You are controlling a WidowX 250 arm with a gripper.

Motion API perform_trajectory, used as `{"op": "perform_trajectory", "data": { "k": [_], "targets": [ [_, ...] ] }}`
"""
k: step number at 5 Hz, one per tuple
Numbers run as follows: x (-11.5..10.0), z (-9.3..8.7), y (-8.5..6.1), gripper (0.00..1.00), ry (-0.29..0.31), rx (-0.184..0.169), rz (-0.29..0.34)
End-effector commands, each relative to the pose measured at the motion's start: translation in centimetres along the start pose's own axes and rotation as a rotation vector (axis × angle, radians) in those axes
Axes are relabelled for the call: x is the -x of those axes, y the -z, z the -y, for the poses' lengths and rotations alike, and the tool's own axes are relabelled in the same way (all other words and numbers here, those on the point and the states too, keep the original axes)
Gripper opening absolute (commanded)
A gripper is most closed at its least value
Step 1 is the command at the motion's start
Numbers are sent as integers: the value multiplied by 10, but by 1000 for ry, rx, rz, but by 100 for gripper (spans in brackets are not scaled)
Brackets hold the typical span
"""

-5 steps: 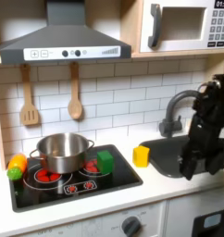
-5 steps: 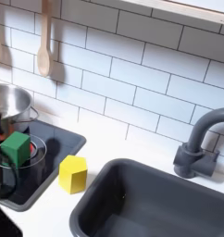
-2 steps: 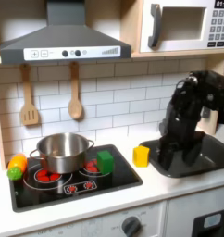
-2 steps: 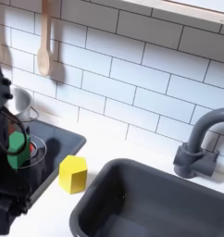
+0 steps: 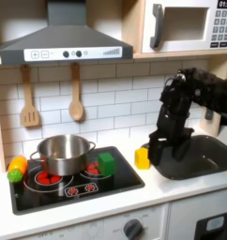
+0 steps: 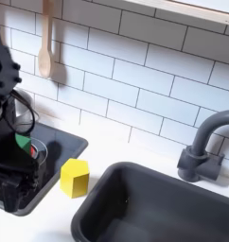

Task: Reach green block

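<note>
The green block (image 5: 106, 163) is a small bright cube on the right burner of the toy stove (image 5: 76, 188), beside the steel pot (image 5: 62, 153). In the first exterior view my gripper (image 5: 159, 160) points down at the sink's left edge, just right of the yellow block (image 5: 142, 157) and about a hand's width right of the green block. Its dark fingers blur together, so their state is unclear. In the second exterior view the black arm (image 6: 10, 113) covers most of the green block (image 6: 25, 143); a green sliver shows.
A green-and-orange toy vegetable (image 5: 15, 169) lies at the stove's left end. The dark sink (image 6: 154, 203) and grey faucet (image 6: 206, 142) are on the second exterior view's right, with the yellow block (image 6: 75, 178) between stove and sink. Wooden utensils (image 5: 76, 101) hang on the tiled wall.
The arm has swung from over the sink leftward in the first exterior view, reaching the yellow block. In the second exterior view it now hides most of the green block.
</note>
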State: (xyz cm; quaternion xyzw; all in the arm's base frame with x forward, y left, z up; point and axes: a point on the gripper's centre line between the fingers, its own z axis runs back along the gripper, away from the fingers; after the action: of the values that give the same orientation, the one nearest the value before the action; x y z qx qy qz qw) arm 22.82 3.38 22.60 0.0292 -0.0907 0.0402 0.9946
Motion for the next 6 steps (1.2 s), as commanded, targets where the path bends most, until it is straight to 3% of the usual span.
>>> {"op": "perform_trajectory", "data": {
  "k": [1,6],
  "targets": [
    [-29,-17,9,100,-36,-24,9],
    [-86,-46,29,100,-62,-48,47]
  ]
}}
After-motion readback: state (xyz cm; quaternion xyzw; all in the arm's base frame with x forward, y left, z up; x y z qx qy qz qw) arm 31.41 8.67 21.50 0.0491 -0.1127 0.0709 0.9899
